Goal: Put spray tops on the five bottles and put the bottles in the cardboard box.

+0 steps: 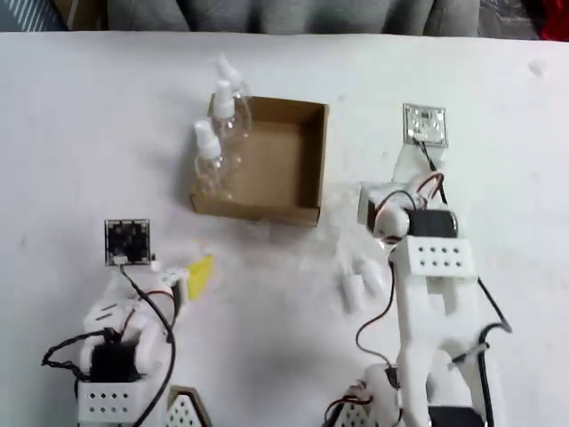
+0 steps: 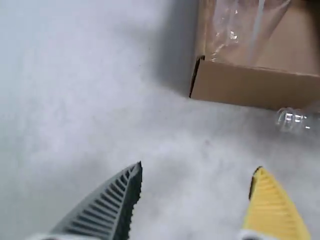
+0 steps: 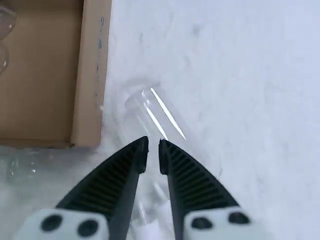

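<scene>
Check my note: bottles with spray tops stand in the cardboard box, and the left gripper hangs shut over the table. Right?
No: the left gripper is open, jaws wide apart, per the left wrist view. The bottles do stand in the cardboard box.

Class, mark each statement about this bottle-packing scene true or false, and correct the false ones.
1. Three bottles with spray tops stand in the cardboard box. True.
2. The left gripper is shut on a bottle. False: it is open and empty.
3. A clear bottle lies on the table under the right gripper. True.
4. The cardboard box lies on its side. False: it sits with its open top up.
</scene>
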You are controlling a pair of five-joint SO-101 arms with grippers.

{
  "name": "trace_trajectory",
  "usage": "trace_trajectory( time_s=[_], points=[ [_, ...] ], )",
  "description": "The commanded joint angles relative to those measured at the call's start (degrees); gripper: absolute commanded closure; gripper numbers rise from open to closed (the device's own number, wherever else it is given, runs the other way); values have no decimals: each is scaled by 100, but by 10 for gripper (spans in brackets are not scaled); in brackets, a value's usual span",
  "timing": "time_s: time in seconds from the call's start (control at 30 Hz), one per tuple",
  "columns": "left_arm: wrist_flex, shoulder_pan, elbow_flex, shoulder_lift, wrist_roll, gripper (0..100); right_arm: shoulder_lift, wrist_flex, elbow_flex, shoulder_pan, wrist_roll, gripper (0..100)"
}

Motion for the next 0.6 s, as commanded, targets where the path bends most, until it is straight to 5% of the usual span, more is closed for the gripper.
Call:
trace_trajectory(
  time_s=[0.0, 0.27, 0.5, 0.57],
  points=[
    [123, -57, -18, -101, -79, 688, -567, 804, -176, 13, 132, 981],
    [132, -57, -18, -101, -79, 701, -769, 1640, -167, 13, 1512, 981],
    [26, -31, -18, -101, -475, 988, -769, 2246, -167, -303, 2418, 981],
    [53, -31, -18, -101, -677, 957, -769, 2334, -167, -391, 2453, 981]
  ],
)
